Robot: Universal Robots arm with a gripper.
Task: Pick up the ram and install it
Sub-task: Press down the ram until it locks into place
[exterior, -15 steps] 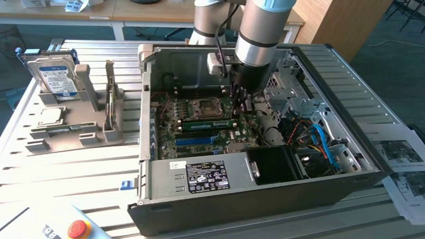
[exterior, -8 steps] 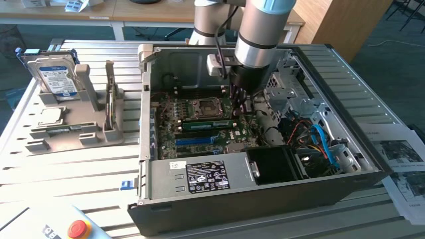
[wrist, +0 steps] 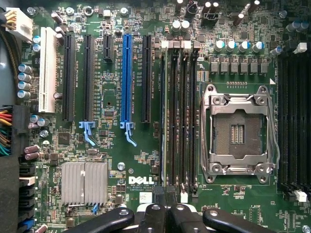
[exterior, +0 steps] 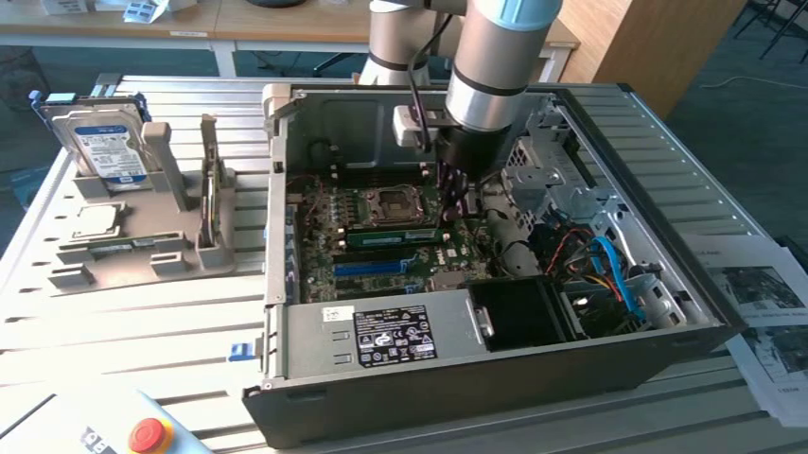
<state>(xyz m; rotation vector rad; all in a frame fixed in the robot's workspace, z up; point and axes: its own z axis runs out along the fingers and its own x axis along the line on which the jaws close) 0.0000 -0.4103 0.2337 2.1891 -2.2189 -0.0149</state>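
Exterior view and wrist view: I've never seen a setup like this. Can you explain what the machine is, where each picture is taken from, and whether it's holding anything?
The machine is a robot arm reaching down into an open computer case on a slatted metal table. The exterior view comes from a camera standing off the arm. The wrist view comes from a camera on the arm, looking straight at the motherboard and its empty processor socket. Beside the case, a grey holder carries a hard drive and a processor chip. The ram, a green stick, sits on edge among the motherboard's slots. The black fingers are shut close by one end of those slots. Whether they grip the ram cannot be told.
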